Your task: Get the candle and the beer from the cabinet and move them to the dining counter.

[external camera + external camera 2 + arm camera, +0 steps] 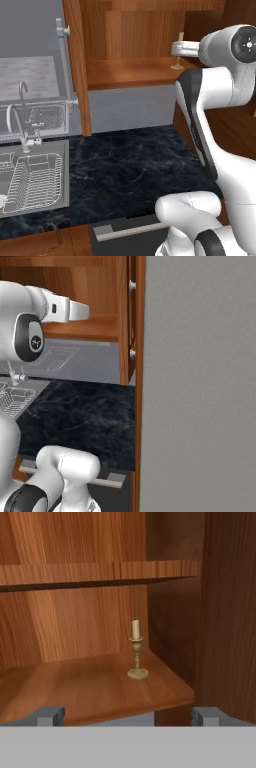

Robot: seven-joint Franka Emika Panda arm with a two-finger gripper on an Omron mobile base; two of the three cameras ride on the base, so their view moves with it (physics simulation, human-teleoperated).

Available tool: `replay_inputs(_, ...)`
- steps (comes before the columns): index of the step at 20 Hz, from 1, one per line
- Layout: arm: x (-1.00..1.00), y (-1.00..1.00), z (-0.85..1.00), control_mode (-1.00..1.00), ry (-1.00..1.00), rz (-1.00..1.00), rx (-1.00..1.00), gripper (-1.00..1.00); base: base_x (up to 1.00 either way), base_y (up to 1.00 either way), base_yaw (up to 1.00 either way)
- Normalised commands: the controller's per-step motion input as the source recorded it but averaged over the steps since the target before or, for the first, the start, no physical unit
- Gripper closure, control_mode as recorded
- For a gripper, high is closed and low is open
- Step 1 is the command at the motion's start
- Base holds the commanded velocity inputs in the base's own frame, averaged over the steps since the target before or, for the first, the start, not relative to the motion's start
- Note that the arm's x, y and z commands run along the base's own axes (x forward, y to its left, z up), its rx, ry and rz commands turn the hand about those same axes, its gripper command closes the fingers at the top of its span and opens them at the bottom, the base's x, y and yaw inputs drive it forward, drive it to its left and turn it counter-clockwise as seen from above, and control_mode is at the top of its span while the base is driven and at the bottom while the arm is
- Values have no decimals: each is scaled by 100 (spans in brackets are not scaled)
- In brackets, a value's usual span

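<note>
- At the left edge of the black grey-veined marble tabletop (130, 165) a steel sink (35, 175) is set in, with a wire rack inside its basin and a curved silver tap (15, 125) at its back rim.
- Above the tabletop's back edge hangs the reddish-brown wooden wall cabinet (135, 30) with its doors swung wide; the left door (75, 65) stands edge-on and carries a long vertical silver bar handle (64, 60).
- Inside the cabinet, the lower wooden shelf (90, 687) is mostly bare, with a second shelf board above it.
- The small cream-white taper candle in a short brass holder with a flared round base (136, 652) stands upright toward the back right of the lower shelf, close to the cabinet's right inner wall; in the left base view its base (177, 65) peeks out beside the arm's white wrist.
- The pincer (127, 716) is released, jaws spread wide, with nothing between them; its two dark fingertips (49, 716) sit at the shelf's front edge, well apart from the candle, which lies ahead and roughly centred between them.
- In the right base view the right cabinet door (131, 321) stands edge-on, beside a plain grey wall (200, 381).
</note>
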Motion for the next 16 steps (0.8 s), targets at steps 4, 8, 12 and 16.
replay_inputs(4, 22, 0, 0, -100, -2, 0, 0, -100, 0, 0, 0)
replay_inputs(8, 32, 0, 0, -100, 0, 0, 0, -100, 0, 0, 0)
replay_inputs(12, 32, 0, 0, -100, 0, 0, 0, -100, 0, 0, 0)
replay_inputs(16, 24, 0, 0, -100, 0, 0, 0, -100, 0, 0, 0)
